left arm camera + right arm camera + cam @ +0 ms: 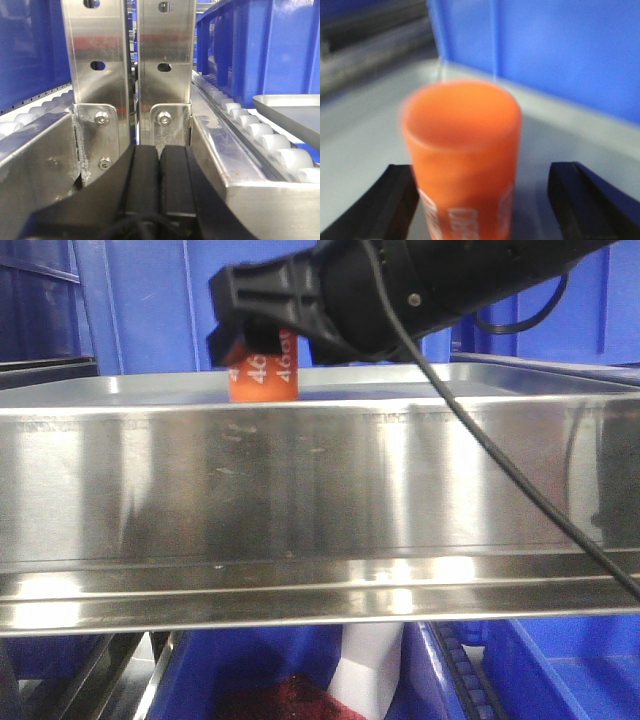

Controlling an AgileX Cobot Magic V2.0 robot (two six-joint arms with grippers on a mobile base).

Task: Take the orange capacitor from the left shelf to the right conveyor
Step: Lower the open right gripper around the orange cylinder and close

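Observation:
The orange capacitor [265, 375] stands upright on the stainless-steel left shelf [300, 480], behind its tall front lip. My right gripper [255, 340] reaches in from the upper right and sits over the capacitor's top. In the right wrist view the capacitor [462, 150] stands between the open jaws of the right gripper [484, 172]. The left finger [395, 200] is right beside it and the right finger [580, 195] is clearly apart from it. My left gripper [160, 155] is shut and empty, facing steel posts. The right conveyor is out of view.
Blue bins [150, 300] stand behind the shelf and another blue bin [560, 670] below it. A black cable [500, 460] hangs across the shelf front. Steel uprights [100, 65], white rollers [260, 135] and a silver tray edge [295, 107] surround the left gripper.

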